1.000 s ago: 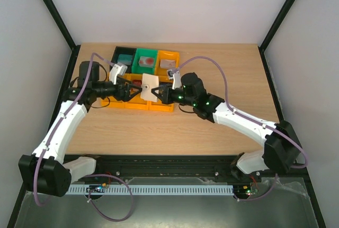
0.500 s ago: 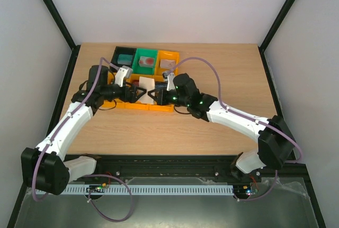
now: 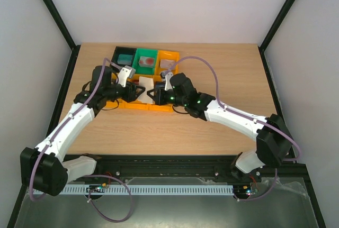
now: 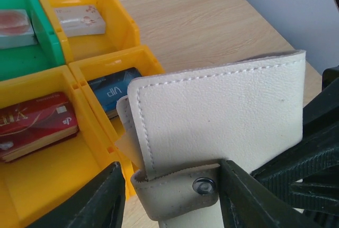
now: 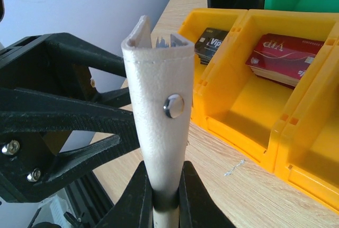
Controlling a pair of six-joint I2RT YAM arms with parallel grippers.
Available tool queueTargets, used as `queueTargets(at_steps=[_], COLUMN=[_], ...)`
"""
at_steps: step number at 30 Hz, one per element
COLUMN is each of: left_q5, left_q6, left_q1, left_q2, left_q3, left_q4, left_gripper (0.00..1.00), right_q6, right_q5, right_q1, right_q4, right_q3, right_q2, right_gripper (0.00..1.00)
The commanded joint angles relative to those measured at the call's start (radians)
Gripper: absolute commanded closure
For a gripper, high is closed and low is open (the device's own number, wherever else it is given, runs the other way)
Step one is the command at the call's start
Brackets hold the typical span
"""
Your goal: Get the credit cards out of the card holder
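Right wrist view: the card holder (image 5: 159, 106) is standing upright over the table (image 5: 238, 196), with the right gripper (image 5: 161, 199) clamping its lower end. At its 9 o'clock, the left gripper (image 4: 169, 174) is straddling the snap tab (image 4: 159, 202), jaws half apart; whether they are pinching it is unclear. A red credit card (image 5: 278, 58) and a dark credit card (image 5: 209, 45) are lying in yellow bins (image 5: 233, 101) at 2 o'clock.

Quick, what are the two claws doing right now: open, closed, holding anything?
Left gripper: jaws either side of the card holder; whether it grips cannot be told.
Right gripper: shut on the card holder.
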Motion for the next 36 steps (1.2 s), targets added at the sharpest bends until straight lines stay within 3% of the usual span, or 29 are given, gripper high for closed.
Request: queueTargets(at_steps=[1, 7, 16, 20, 26, 30, 36], left_q5=[-0.268, -0.400, -0.341, -0.143, 0.333, 0.427, 0.557], left_q6=[0.045, 0.078, 0.037, 0.032, 0.194, 0.149, 0.217], left_q1=[0.023, 0.040, 0.134, 0.152, 0.163, 0.150, 0.080], left_q2=[0.010, 0.009, -0.043, -0.069, -0.083, -0.072, -0.029], left_q3=[-0.035, -0.057, -0.058, -0.071, 0.005, 0.078, 0.204], left_q4=[0.010, 0.026, 0.023, 0.032, -0.128, -0.151, -0.278], left_gripper=[0.54, 0.62, 0.62, 0.54, 0.29, 0.18, 0.04], right_q6=[-0.014, -0.011, -0.002, -0.052, -0.245, -0.333, -0.448], right_q5=[-0.066, -0.064, -0.059, -0.118, -0.046, -0.115, -0.279], right_q1=[0.021, 0.009, -0.057, -0.068, -0.074, -0.074, -0.073], right_q4=[0.080, 0.043, -0.005, -0.001, -0.189, -0.228, -0.240], right_q3=[0.023, 0.016, -0.044, -0.049, 0.051, 0.078, 0.092], right_q2=[-0.093, -0.166, -0.221, -0.219, -0.230, -0.212, -0.187], right_gripper=[0.98, 0.98, 0.98, 0.98, 0.98, 0.98, 0.98])
